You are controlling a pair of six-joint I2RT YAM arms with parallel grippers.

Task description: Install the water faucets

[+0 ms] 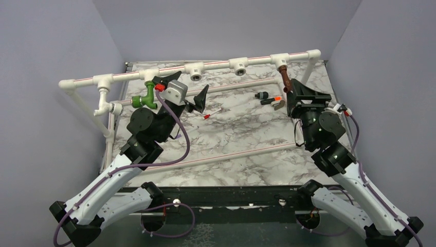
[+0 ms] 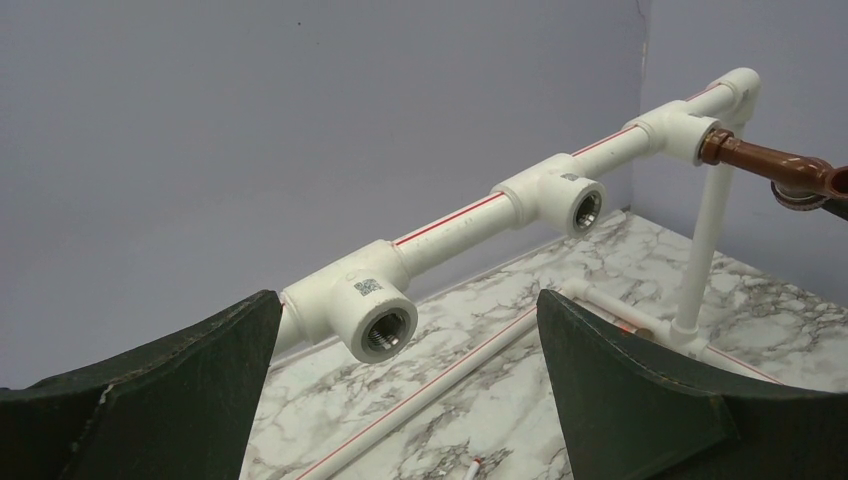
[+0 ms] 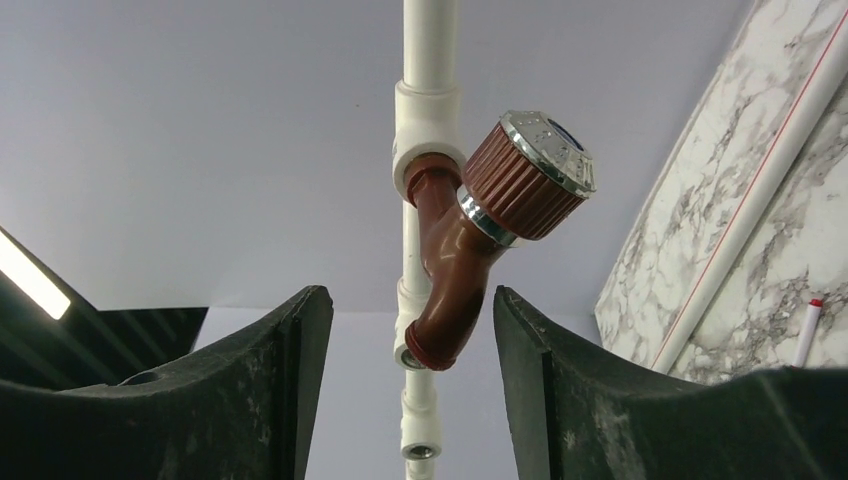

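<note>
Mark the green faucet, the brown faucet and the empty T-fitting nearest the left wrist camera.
green faucet (image 1: 146,96): top external view, on its body.
brown faucet (image 3: 446,268): right wrist view, on its bent spout.
empty T-fitting (image 2: 386,333): left wrist view, on its threaded opening.

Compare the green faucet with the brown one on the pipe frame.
Colour: the green faucet is bright green; the brown faucet is copper-brown with a ribbed, chrome-capped knob.
Place: the green faucet hangs toward the upper rail's left end, the brown faucet near its right end.
Grip: the brown faucet lies between the right gripper's open fingers; the green faucet is outside the left gripper's.
Shared: both stems enter white T-fittings.
</note>
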